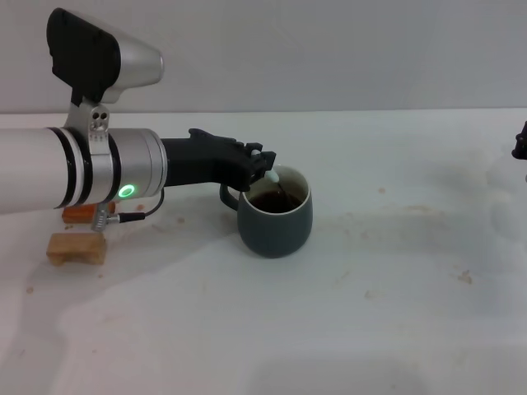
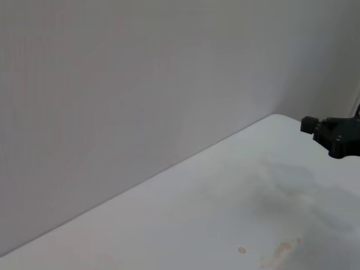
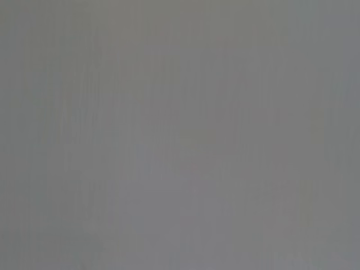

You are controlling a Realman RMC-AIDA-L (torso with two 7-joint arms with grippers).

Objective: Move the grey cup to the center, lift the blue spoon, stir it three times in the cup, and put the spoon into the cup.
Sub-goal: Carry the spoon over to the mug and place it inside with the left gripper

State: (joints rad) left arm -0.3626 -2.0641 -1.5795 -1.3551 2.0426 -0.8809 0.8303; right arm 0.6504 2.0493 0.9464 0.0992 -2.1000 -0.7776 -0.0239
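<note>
The grey cup (image 1: 276,227) stands upright near the middle of the white table, with dark liquid inside and its handle turned toward my left arm. My left gripper (image 1: 265,165) hovers over the cup's near-left rim, shut on the pale handle of the blue spoon (image 1: 273,175). The spoon slants down into the liquid and its bowl is hidden there. Only a dark sliver of my right gripper (image 1: 520,141) shows at the far right edge; in the left wrist view the right gripper (image 2: 336,135) hangs above the table, far from the cup.
A tan wooden block (image 1: 76,248) lies at the left under my left forearm, with an orange block (image 1: 82,214) just behind it. The white table (image 1: 395,313) carries faint stains and crumbs. A plain wall backs it.
</note>
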